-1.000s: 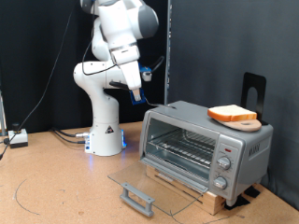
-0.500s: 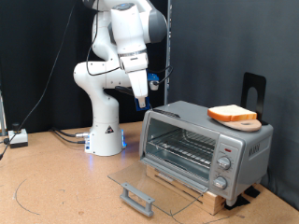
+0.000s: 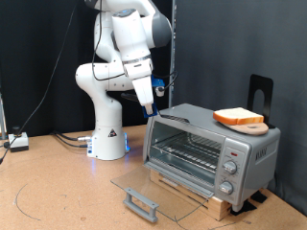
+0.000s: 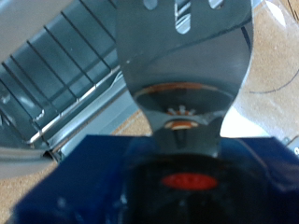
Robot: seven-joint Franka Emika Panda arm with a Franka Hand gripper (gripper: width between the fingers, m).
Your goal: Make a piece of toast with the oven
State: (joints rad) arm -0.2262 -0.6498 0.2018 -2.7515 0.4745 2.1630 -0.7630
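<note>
The oven stands at the exterior view's right with its glass door folded down flat and its wire rack bare. The piece of toast lies on a round wooden board on the oven's roof. My gripper hangs just left of the oven's upper left corner, above the open door. In the wrist view it is shut on a black-handled metal spatula, whose slotted blade points along the fingers over the oven rack.
The robot's white base stands left of the oven on the brown table. A black stand rises behind the oven. Cables and a small box lie at the far left. The door handle juts towards the table's front.
The gripper with the spatula has moved to the exterior view's right and slightly down, closer to the oven's upper left corner. The toast and the oven door have not moved.
</note>
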